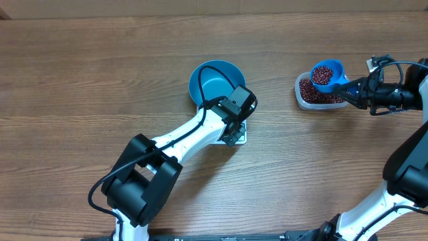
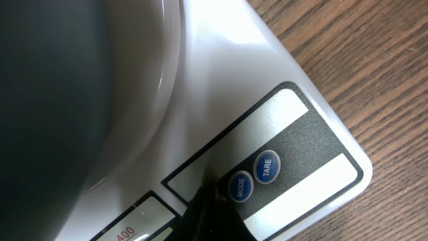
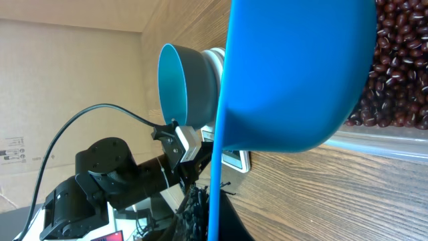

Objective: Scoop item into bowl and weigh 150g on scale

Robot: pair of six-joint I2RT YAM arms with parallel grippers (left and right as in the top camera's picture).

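Right gripper (image 1: 353, 89) is clamped tight on the handle of a small bright blue plastic scoop (image 1: 327, 75), which is held level and partly filled with tiny oval, dark red-brown dried beans (image 1: 324, 72). Directly beneath it, at the table's 2 o'clock, sits a clear rounded-rectangle plastic tub (image 1: 301, 99) with more of the same glossy beans across its bottom. In the right wrist view the scoop's smooth underside fills the near frame, and its thin handle runs down into the black fingers.

Warm brown wood-grain table (image 1: 100, 67) spreads under everything, its streaks running from 9 to 3 o'clock, matte and bare between the objects.

Farther toward the middle, a round, deep teal-blue bowl (image 1: 214, 84) with a plain smooth inside stands on a flat white square digital scale (image 2: 221, 80); no beans can be seen in it. Left gripper (image 1: 234, 137), shut with nothing in it, hangs over the scale's corner at the bowl's 5 o'clock. In the left wrist view its dark fingertips (image 2: 202, 217) lie just beside the round blue MODE button (image 2: 240, 187), with the TARE button (image 2: 267, 167) next along the grey panel; whether they press anything is not clear.

Beyond the table, at the far side of the right wrist view, stands a plain tan cardboard wall (image 3: 67, 67).
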